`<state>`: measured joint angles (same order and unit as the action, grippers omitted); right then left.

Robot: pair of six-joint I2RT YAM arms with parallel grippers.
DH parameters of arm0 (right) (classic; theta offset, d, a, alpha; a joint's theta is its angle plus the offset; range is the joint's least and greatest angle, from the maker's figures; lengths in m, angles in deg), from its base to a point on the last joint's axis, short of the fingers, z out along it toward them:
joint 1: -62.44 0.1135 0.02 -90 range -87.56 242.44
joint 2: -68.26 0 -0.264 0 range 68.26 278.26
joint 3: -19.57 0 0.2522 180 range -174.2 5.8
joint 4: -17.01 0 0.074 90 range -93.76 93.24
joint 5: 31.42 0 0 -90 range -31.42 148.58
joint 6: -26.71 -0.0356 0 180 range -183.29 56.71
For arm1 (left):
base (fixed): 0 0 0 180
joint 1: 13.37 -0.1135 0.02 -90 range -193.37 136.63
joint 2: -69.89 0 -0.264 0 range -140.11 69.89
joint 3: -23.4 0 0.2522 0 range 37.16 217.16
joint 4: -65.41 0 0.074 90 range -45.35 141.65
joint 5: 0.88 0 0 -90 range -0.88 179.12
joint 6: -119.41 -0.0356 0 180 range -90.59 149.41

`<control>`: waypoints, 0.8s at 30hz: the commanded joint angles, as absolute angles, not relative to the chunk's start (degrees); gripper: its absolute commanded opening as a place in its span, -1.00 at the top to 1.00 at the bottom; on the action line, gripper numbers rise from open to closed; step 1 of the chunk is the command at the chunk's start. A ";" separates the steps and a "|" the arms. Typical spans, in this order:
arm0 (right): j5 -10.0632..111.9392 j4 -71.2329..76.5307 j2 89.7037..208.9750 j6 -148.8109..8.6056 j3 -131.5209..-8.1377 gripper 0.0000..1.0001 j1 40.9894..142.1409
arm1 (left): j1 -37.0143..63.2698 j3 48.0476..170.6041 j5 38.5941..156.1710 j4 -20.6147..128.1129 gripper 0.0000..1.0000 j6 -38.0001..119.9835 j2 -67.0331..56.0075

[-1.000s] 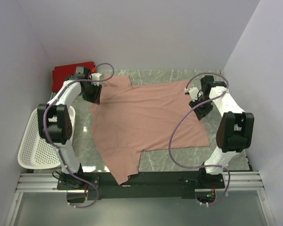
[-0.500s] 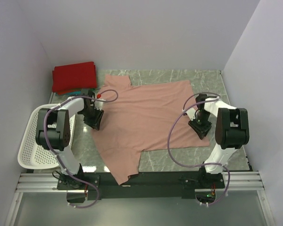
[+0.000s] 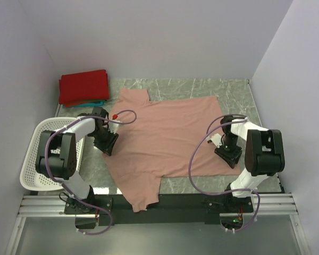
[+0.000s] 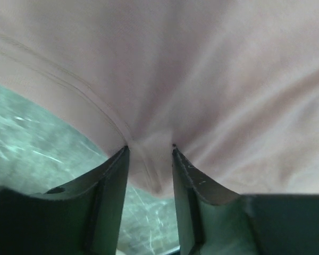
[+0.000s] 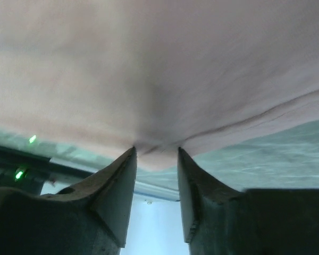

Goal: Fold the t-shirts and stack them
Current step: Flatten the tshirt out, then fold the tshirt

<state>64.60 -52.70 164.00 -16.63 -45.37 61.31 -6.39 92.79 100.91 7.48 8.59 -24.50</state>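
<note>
Pink tee [image 3: 165, 138] has open grippers over two edges. The left gripper [image 4: 150, 151] has its fingers apart over the cloth at a stitched seam, with creases running between them. The right gripper [image 5: 156, 151] is open over the opposite edge the same way, just inside the hem line. In the overhead view the left gripper [image 3: 105, 142] sits at the tee's left edge and the right gripper [image 3: 228, 154] at its right edge near the front corner.

Outward from the grippers, the tee lies spread flat across the table [image 3: 202, 87], one sleeve toward the far left and the other hanging at the near edge. Judged from the sleeves, the neck end points left and the hem right, so the long axis runs left to right, slightly skewed.

Step in hand, as judged: spreading and squaring the tee before the fold. Recommended practice:
- keep both bites equal and the cloth taut between them;
- move the arms together, low over the table;
- pull the near sleeve fully onto the table.

A red tee [image 3: 83, 86] lies folded on a teal tee [image 3: 97, 102] at the far left. The basket [image 3: 34, 175] stands at the left.
</note>
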 commanded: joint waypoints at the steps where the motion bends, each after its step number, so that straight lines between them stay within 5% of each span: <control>1: 60.01 -60.97 159.40 -13.37 -48.32 0.06 60.60 | -6.60 95.77 106.05 1.20 0.09 4.63 -20.56; 4: 49.20 -67.13 161.24 -14.93 -62.09 -0.21 57.96 | -6.60 104.28 110.81 1.11 -0.10 5.32 -19.75; 9: 33.64 -68.40 172.83 -22.05 -89.00 -0.33 54.88 | -6.87 125.02 112.68 6.79 -0.23 11.47 -27.56; 24: 40.64 -34.56 199.12 -51.94 -116.53 -0.37 54.53 | -9.42 156.95 108.64 16.93 -0.38 24.67 -55.78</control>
<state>37.72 -44.13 197.68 -44.70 -112.23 54.67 -9.32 152.57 109.15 15.48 22.43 -55.99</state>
